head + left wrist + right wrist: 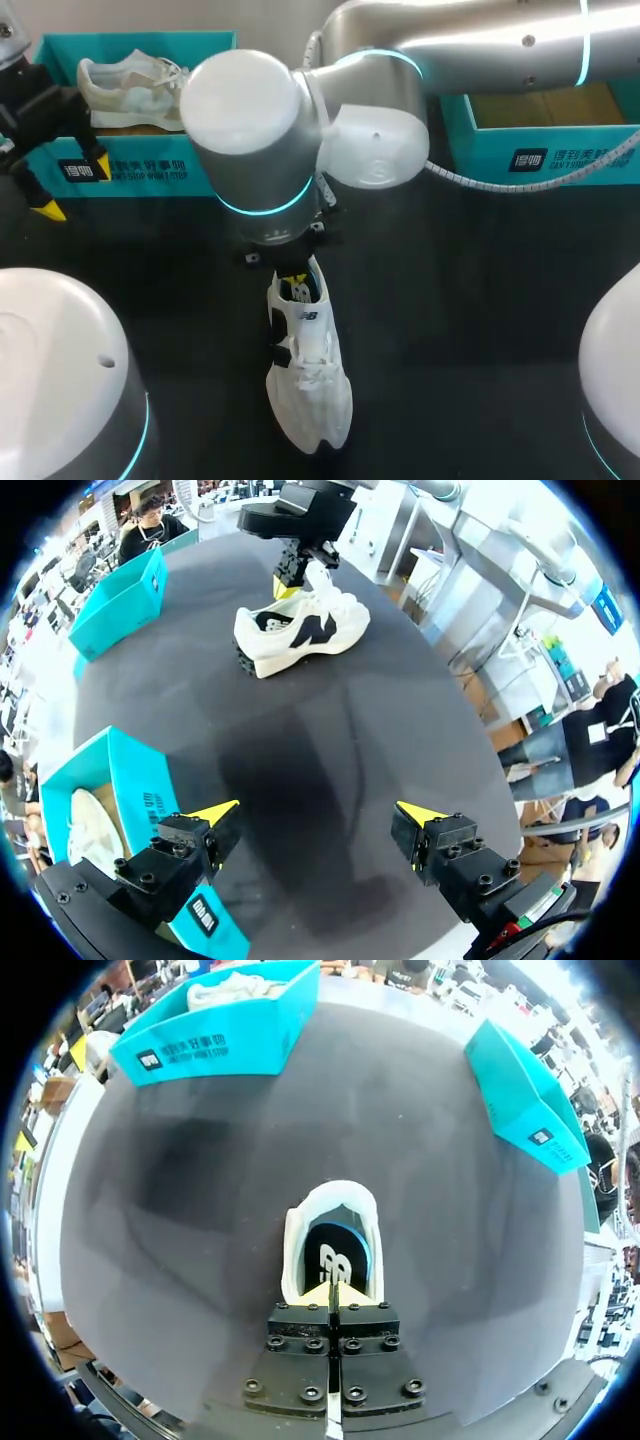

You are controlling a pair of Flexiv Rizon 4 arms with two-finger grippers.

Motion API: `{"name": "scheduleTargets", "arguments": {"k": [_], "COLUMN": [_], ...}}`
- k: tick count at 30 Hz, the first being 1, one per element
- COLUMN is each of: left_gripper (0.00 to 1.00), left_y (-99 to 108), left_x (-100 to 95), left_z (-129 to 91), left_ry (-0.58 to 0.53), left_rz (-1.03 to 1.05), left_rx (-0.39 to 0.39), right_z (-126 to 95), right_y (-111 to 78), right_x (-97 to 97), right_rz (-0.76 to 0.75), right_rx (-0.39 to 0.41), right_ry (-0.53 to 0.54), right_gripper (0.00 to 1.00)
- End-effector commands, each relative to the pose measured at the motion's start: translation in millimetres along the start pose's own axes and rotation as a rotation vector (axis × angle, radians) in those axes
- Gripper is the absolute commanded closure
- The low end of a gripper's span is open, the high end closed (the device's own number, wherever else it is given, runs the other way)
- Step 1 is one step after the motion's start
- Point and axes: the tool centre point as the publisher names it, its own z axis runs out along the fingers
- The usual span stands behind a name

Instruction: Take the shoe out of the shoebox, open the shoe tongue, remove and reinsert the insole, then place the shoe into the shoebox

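Both teal shoeboxes (150, 170) carry white print; white shoe (310, 390) shows black logo.

Matt dark table (480, 300), cloth shoe (310, 380)

- And we're looking down on the table (480, 300): a dark, matte top, close to black from the head view.
- There's a soft grey sheen (400, 215) on it toward the far side, so the light comes from above.
- In the right wrist view the same top reads charcoal grey, with a darker patch (170, 1175) lying across it.
- A pale edge (48, 1220) runs round the top in a curve.
- In the left wrist view, a broad shadow (290, 790) spreads over the middle.
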Motion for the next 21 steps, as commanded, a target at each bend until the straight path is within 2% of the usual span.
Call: {"name": "scheduleTargets", "arguments": {"k": [1,6,15,18,21], "left_gripper": [0.0,0.0,0.0,0.0,0.0], "left_y": [0,0,0,0,0], "left_x": [1.4,1.4,1.4,1.4,1.4], "left_z": [-1,-1,-1,-1,-1], "left_ry": [-0.001,-0.001,-0.001,-0.001,-0.001], "left_rz": [0.0,0.0,0.0,0.0,0.0], "left_rx": [-0.002,-0.002,-0.002,-0.002,-0.002], "right_z": [18,29,52,57,65], "right_y": [-11.4,-13.3,-19.3,-19.9,-18.8], "right_x": [4.4,7.1,8.7,8.8,6.3], "right_rz": [0.09,0.123,0.198,0.229,0.244], "right_rx": [-0.039,-0.064,-0.08,-0.079,-0.071], "right_ry": [-0.041,-0.113,-0.151,-0.199,-0.189], "right_gripper": [1.0,1.0,1.0,1.0,1.0]}}
